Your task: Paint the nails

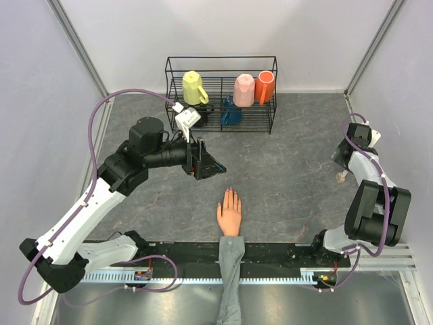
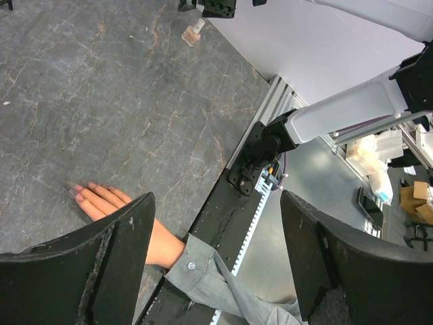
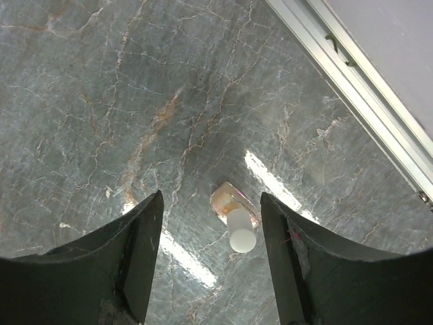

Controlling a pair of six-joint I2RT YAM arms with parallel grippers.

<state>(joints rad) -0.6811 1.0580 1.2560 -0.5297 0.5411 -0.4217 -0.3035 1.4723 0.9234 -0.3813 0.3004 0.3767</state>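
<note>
One mannequin hand [image 1: 230,213] lies palm down on the grey marbled surface [image 1: 291,183], midway between the two arm bases. Its one grey sleeve [image 1: 230,271] runs back over the black rail at the near edge. Five fingers point toward the far wall. The nails [image 2: 76,192] tip them, tiny, pale and faintly pink. In the left wrist view the long fingers show, but the thumb is hidden behind a black finger of the pincer.

The left pincer [image 1: 215,167] hangs above the surface just beyond the fingertips and a little to their left. Its two fingers are spread wide and it holds nothing.

One small nail polish bottle [image 3: 235,215] with a white cap stands alone on the surface, well off to the right of the mannequin hand. The right pincer [image 3: 211,196] hovers straight over it with its two fingers parted. The right wrist view shows the bottle in the gap between them, nearer the right-hand finger, and neither finger touches it.

At the back stands one black wire rack [image 1: 220,59]. It holds three bright vessels: one yellow jug [image 1: 193,88], one pink cup [image 1: 244,90] and one orange cup [image 1: 265,87]. One blue item [image 1: 231,114] sits lower down in the rack, and its kind cannot be told.
</note>
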